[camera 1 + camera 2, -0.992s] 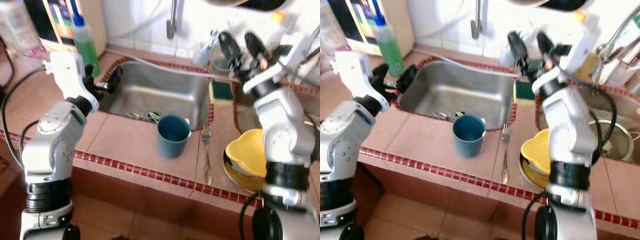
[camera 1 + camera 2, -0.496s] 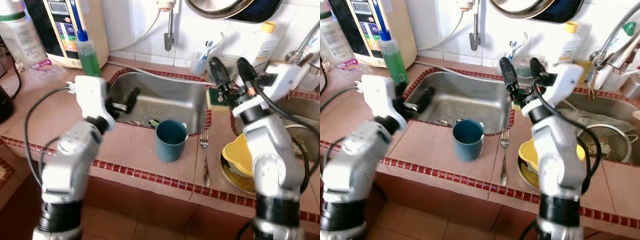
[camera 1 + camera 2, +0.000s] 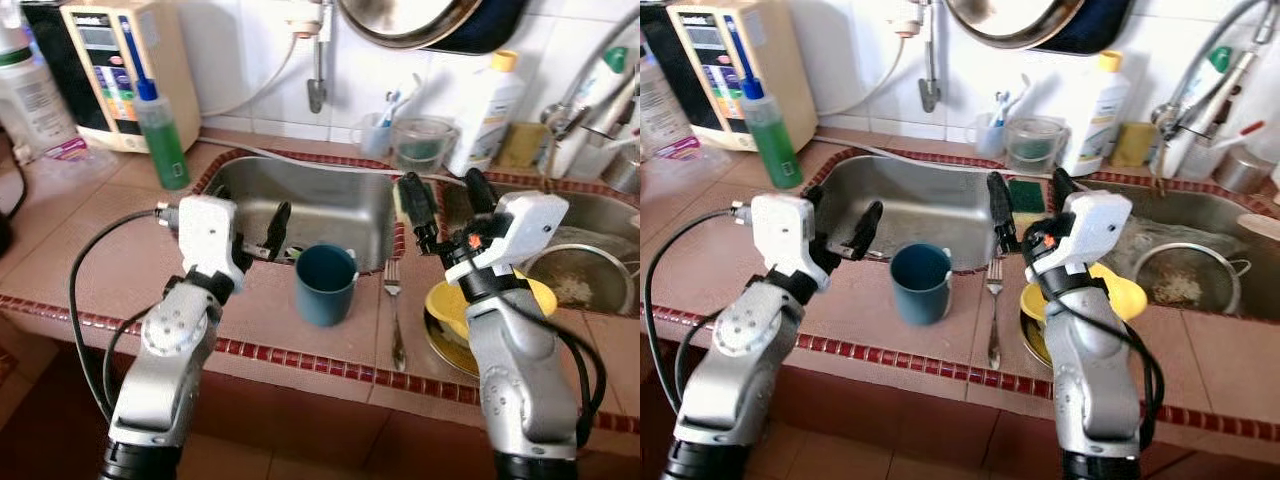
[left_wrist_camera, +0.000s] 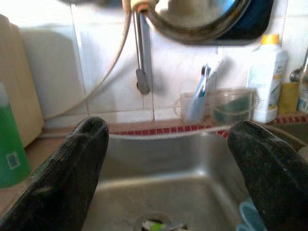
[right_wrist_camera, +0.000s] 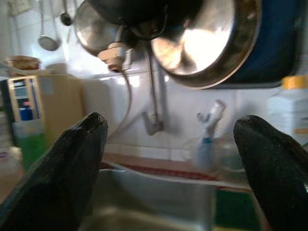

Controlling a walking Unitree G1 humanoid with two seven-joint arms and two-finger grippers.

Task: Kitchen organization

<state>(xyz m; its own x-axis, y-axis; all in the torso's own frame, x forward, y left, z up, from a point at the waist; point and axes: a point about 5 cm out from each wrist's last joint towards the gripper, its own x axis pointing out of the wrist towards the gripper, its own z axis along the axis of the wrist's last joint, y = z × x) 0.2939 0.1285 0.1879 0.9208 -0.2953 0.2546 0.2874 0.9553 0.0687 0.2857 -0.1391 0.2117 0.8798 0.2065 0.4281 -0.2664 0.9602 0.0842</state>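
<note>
A teal cup point(image 3: 325, 285) stands upright on the tiled counter just in front of the steel sink point(image 3: 330, 195). To its right a fork point(image 3: 393, 312) lies on the tiles, and beyond the fork a yellow bowl point(image 3: 447, 308) rests on a metal plate. My left gripper point(image 3: 250, 215) hovers open over the sink's front left rim, left of the cup, holding nothing. Above the fork and the bowl my right gripper point(image 3: 445, 198) is also open and empty. Both wrist views look between spread fingers point(image 4: 62, 178) point(image 5: 274, 178) toward the tap and the tiled wall.
A green soap bottle point(image 3: 160, 135) and a beige appliance point(image 3: 110, 70) stand at the back left. Behind the sink are a toothbrush cup point(image 3: 378, 130), a clear tub point(image 3: 420, 145), a white bottle point(image 3: 488, 100) and a sponge point(image 3: 1025, 195). A second basin holds a strainer point(image 3: 580, 285). Pans hang overhead.
The camera has tilted up and shifted, showing more wall. Both arms have come lower and closer in, the right gripper dropping from tap height to above the fork. Both stay open.
</note>
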